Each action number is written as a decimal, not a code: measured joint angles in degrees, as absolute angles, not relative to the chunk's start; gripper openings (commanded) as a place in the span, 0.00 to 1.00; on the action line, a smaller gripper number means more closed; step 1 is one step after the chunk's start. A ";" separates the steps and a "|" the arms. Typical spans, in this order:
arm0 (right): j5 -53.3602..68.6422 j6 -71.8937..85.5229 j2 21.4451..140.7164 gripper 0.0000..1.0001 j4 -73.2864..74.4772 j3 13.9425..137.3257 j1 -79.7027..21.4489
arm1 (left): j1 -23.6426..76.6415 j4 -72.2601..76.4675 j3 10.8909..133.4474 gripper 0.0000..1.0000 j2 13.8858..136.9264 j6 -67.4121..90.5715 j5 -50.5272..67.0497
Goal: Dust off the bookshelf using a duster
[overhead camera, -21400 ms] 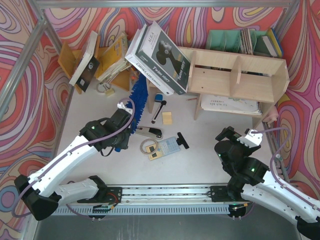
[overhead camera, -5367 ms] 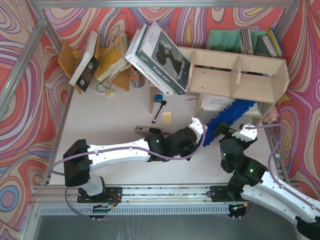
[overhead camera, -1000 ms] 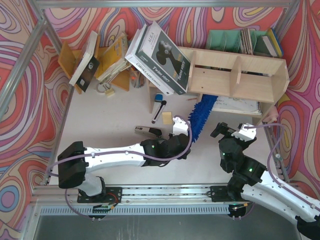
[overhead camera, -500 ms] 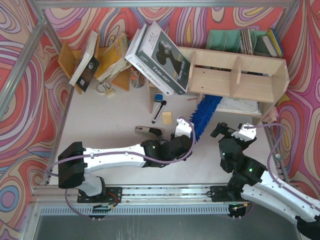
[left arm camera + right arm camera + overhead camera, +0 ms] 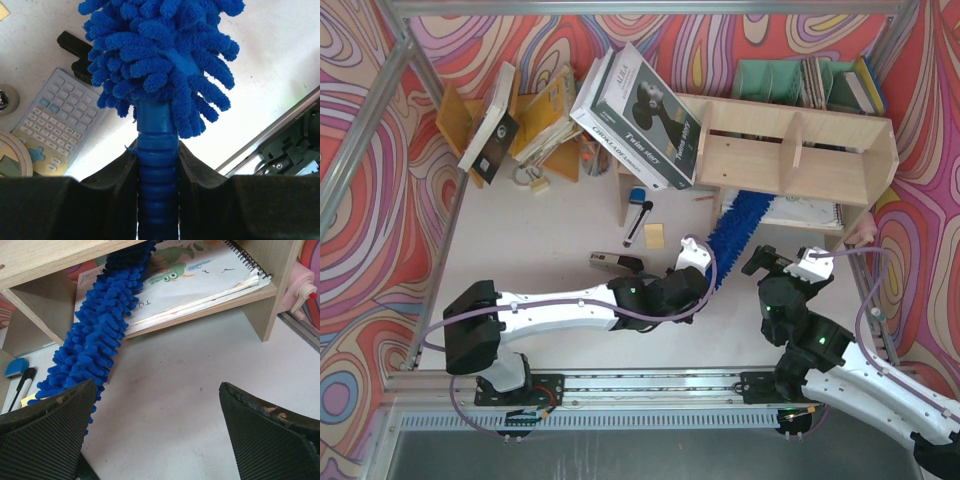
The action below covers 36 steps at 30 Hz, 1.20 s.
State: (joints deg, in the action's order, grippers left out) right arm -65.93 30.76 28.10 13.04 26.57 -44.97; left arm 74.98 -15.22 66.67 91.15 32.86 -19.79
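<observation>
1. The left gripper (image 5: 158,167) is clamped tight on the ribbed blue handle of the duster (image 5: 740,222), just below the fluffy head. Its jaws press the handle from both sides, so the tool is in hand and the pick-up is done.
2. From that grip the duster slants up and to the right across the desk (image 5: 550,235). Its tip goes in under the upper board of the bookshelf (image 5: 800,150), at the left end of the lower tier.
3. In the right wrist view the fluff lies over the left edge of the spiral notebook (image 5: 200,275) on that lower tier and touches the front lip of the board. The dark end of the head is hidden further inside, so I cannot tell how deep it reaches.
4. The right gripper (image 5: 788,262) stands wide open with nothing in it. It hovers over the desk in front of the right half of the bookshelf, near the duster but apart from it.
5. My reading is that the dusting is under way and not finished, with the lower tier being worked now.
6. No dust shows, so I cannot tell how much of that tier is already wiped.
7. Probably left to do are the two upper compartments, the top board and the uprights.
8. The stack of large books (image 5: 640,110) leaning on the left end of the bookshelf looks likely to block that corner.
</observation>
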 measured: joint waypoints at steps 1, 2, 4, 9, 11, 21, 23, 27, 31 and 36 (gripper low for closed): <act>-65.95 30.87 28.03 0.99 13.21 26.57 -44.97 | 74.98 -15.31 66.98 0.00 91.22 32.53 -19.53; -65.95 30.92 28.03 0.99 13.43 26.57 -44.97 | 75.00 -15.33 67.35 0.00 91.22 32.21 -19.25; -65.95 30.98 27.99 0.99 13.80 26.57 -44.97 | 75.11 -15.31 68.16 0.00 91.24 31.38 -18.63; -66.48 32.29 27.81 0.99 15.33 26.57 -44.97 | 76.20 -15.42 70.35 0.00 92.03 28.40 -16.32; -66.92 33.12 27.68 0.99 16.29 26.57 -44.97 | 76.66 -15.31 71.48 0.00 93.17 27.33 -15.27; -68.58 37.30 27.05 0.99 20.86 26.57 -44.97 | 75.85 -14.83 71.79 0.00 93.86 25.19 -14.92; -68.58 37.56 27.05 0.99 21.23 26.57 -44.97 | 75.40 -15.14 71.79 0.00 93.86 24.53 -15.57; -68.58 37.63 27.05 0.99 21.37 26.57 -44.97 | 74.52 -15.84 71.79 0.00 93.69 24.12 -16.29; -68.58 37.78 27.03 0.99 21.39 26.57 -44.97 | 73.87 -16.19 71.79 0.00 93.56 24.14 -16.78; -68.58 37.82 27.00 0.99 21.39 26.57 -44.97 | 73.52 -16.34 71.79 0.00 93.54 24.21 -16.29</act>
